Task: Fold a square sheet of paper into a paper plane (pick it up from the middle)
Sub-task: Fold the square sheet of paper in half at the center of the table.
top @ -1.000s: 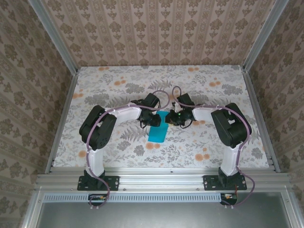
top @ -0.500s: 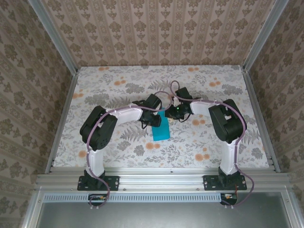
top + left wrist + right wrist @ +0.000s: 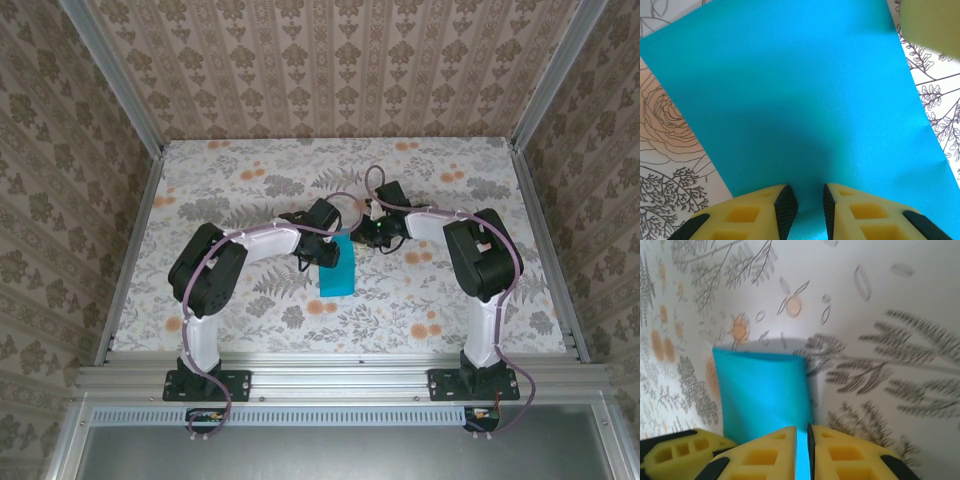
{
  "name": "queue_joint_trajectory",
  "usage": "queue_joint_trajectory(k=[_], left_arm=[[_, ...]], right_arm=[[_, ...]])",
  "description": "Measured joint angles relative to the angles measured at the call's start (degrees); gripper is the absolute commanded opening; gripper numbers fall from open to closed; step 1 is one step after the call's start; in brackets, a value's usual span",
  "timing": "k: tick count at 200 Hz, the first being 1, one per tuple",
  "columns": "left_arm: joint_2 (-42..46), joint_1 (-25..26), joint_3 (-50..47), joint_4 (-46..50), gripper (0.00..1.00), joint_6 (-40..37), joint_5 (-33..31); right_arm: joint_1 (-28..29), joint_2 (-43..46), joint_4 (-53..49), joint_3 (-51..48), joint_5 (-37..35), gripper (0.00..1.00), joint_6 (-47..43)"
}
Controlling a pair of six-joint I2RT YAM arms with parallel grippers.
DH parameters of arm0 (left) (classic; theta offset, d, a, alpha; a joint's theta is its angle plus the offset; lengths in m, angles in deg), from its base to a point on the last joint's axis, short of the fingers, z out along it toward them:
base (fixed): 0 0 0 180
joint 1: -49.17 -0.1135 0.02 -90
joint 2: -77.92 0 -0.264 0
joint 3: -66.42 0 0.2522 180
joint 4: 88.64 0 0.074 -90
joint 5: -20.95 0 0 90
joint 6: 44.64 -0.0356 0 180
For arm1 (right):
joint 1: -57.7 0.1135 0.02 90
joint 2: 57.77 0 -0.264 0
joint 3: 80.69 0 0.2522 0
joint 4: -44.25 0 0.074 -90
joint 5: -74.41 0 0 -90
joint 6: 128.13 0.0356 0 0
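The sheet of paper (image 3: 338, 272) is teal and lies folded into an oblong on the flowered table (image 3: 240, 190), between the two arms. My left gripper (image 3: 327, 250) is low over the paper's far left part. In the left wrist view the paper (image 3: 800, 100) spreads out ahead of that gripper (image 3: 805, 194), whose jaws stand a little apart with teal showing between the pads. My right gripper (image 3: 354, 240) is at the paper's far right corner. Its jaws (image 3: 801, 430) are pinched on a thin strip of the paper (image 3: 762, 390).
The table cloth carries grey leaves and orange flowers. Metal rails (image 3: 130, 250) and patterned walls close the table in on three sides. A yellow finger of the right gripper (image 3: 932, 22) shows at the left wrist view's top right corner.
The right gripper has swung toward the far side with the paper's corner. The paper has turned from tilted to nearly straight. The left gripper has barely moved.
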Motion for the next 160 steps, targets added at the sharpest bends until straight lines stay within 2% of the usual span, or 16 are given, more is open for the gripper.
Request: queue_joint_trajectory(k=[55, 160], left_arm=[[0.0, 0.0, 0.0, 0.0, 0.29, -0.4, 0.0], [0.5, 0.1, -1.0, -1.3, 0.29, -1.1, -0.3]], right_arm=[[1.5, 0.1, 0.8, -0.4, 1.1, 0.16, 0.5], [0.7, -6.0, -1.3, 7.1, -0.6, 0.16, -0.6]])
